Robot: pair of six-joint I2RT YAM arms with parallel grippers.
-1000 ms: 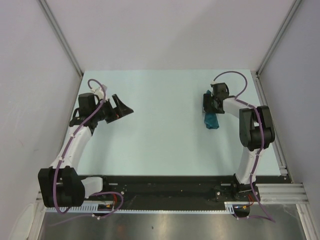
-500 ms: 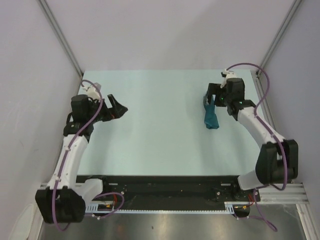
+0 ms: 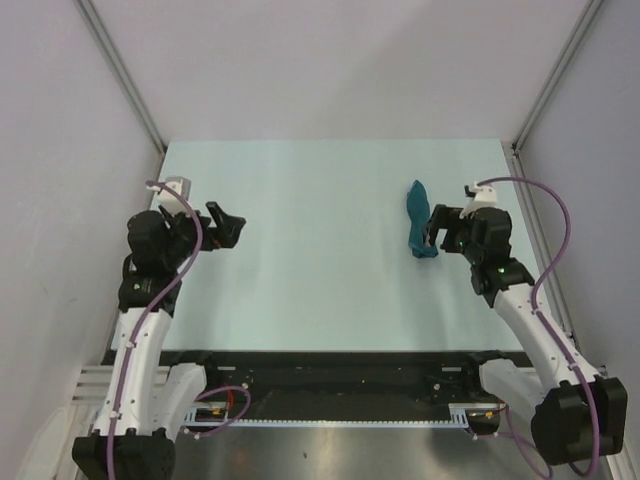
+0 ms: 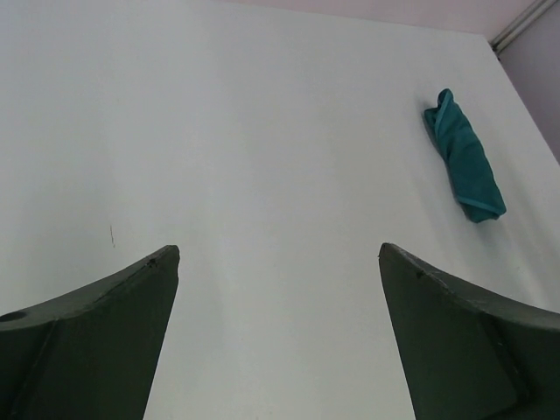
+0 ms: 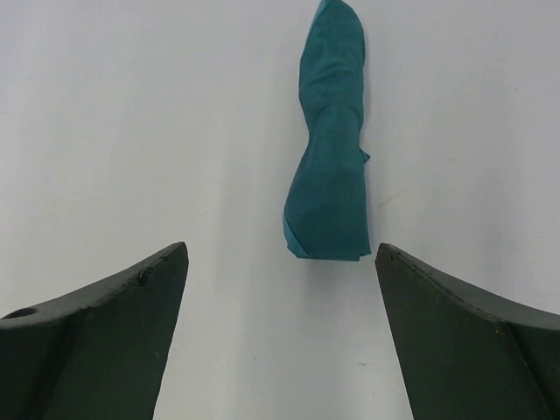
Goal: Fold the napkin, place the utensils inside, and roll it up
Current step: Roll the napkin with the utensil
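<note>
The napkin (image 3: 419, 220) is a dark teal roll lying on the pale table, right of the middle. It lies in the far right of the left wrist view, napkin (image 4: 464, 157), and just ahead of the jaws in the right wrist view, napkin (image 5: 331, 166). My right gripper (image 3: 436, 229) (image 5: 280, 249) is open, a little to the right of the roll and not touching it. My left gripper (image 3: 229, 222) (image 4: 278, 254) is open over bare table at the left, far from the roll. The utensils do not show in any view.
The pale green table (image 3: 320, 270) is walled by white panels at the back and both sides, with metal posts (image 3: 120, 70) at the corners. A black rail (image 3: 330, 375) runs along the near edge between the arm bases.
My right gripper opened off the napkin roll and drew back to the right and nearer the base. My left arm also pulled back toward the near left. The roll stayed put.
</note>
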